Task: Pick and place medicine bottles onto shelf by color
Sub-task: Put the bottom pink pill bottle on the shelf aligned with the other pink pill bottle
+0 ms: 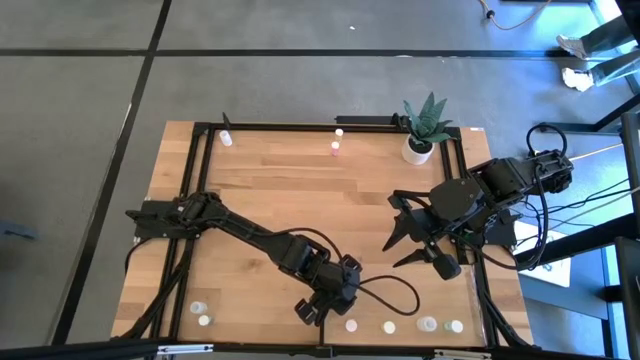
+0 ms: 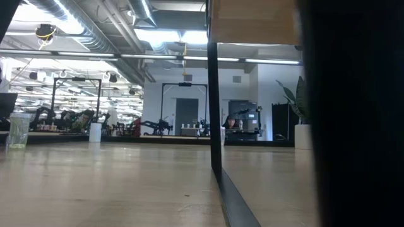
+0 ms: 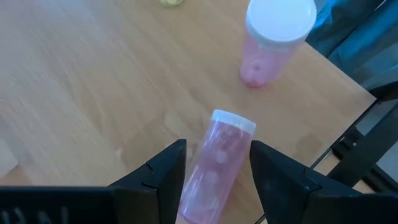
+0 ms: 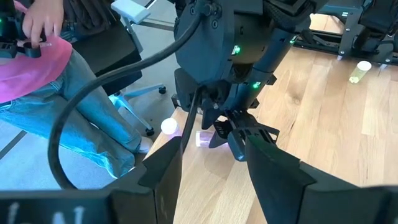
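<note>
High view: wooden tabletop (image 1: 290, 190) w/ dark frame; left arm reaches across to the near edge, left gripper (image 1: 318, 308) low by a row of small whitish medicine bottles (image 1: 389, 326) along that edge, two more near the near-left corner, three at the far edge. Right arm sits folded at the right side, right gripper (image 1: 415, 243) above bare wood, fingers spread, nothing btwn them. White pot w/ green plant (image 1: 423, 128) at far right corner. Low view: level across the wood, a thin dark upright post (image 2: 214, 94) mid-pic, a clear greenish bottle (image 2: 17, 130) at far left, plant pot at right, most of the right side blocked by smth dark and close. Left wrist view: left gripper's fingers (image 3: 166, 171) either side of a pink bottle (image 3: 217, 165) w/ white cap, tilted, lying on the table beyond them, not gripped. Second pink bottle (image 3: 271, 40) stands upright near the table edge, apart from it. Right wrist view: right gripper's fingers (image 4: 163, 167) parted, empty; beyond them the left arm's wrist w/ the pink bottle just visible under it, a white cap beside, a yellowish bottle (image 4: 358, 71) farther off; a seated person (image 4: 56, 93) in pink top and jeans beside the table.
</note>
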Robot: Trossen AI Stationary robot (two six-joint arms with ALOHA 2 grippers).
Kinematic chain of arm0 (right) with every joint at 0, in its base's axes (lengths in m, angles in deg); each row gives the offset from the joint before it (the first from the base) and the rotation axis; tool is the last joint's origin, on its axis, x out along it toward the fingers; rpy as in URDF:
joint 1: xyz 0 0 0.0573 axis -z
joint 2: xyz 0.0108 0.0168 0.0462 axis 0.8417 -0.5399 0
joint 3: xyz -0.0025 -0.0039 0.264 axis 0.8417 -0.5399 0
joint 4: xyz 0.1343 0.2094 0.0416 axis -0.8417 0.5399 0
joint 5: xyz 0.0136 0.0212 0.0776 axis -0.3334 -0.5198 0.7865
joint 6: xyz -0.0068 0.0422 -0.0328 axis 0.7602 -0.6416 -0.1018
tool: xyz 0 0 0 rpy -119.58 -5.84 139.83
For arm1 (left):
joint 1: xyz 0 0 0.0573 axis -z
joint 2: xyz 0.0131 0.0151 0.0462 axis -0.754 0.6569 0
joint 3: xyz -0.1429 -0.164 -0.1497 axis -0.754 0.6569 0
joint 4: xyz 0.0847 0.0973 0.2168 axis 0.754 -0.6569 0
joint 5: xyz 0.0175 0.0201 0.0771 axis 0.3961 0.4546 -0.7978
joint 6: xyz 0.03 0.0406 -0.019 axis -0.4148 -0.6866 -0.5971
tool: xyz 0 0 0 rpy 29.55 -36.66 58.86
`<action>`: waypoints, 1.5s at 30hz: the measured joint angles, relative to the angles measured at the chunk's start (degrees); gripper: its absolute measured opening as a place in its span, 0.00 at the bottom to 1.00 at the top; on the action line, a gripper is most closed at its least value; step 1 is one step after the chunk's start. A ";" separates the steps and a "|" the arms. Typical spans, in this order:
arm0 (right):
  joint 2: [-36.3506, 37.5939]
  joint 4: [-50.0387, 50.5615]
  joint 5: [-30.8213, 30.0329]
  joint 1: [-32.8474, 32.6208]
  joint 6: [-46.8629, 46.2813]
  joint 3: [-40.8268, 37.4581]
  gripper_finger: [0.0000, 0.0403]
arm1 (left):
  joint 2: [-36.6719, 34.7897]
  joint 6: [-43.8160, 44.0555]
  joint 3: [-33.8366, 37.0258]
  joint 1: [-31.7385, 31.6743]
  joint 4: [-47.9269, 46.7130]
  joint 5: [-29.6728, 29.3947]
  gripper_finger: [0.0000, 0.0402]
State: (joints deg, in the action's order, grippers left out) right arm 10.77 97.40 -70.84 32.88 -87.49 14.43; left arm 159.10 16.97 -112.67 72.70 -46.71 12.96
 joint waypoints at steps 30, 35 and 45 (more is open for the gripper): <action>0.00 0.00 0.00 0.00 -0.06 0.00 0.44 | -0.09 -0.06 2.34 0.26 2.10 -1.18 0.37; 0.00 0.00 0.00 0.00 -0.09 0.00 0.44 | -0.09 -0.07 2.34 0.26 2.08 -1.19 0.32; 0.00 -0.01 0.00 0.00 -0.12 0.00 0.44 | -0.09 2.06 1.88 -0.10 1.76 -1.27 0.24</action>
State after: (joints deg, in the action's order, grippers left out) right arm 10.77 97.39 -70.84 32.88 -87.61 14.43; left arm 159.01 19.03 -110.79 72.61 -44.96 11.70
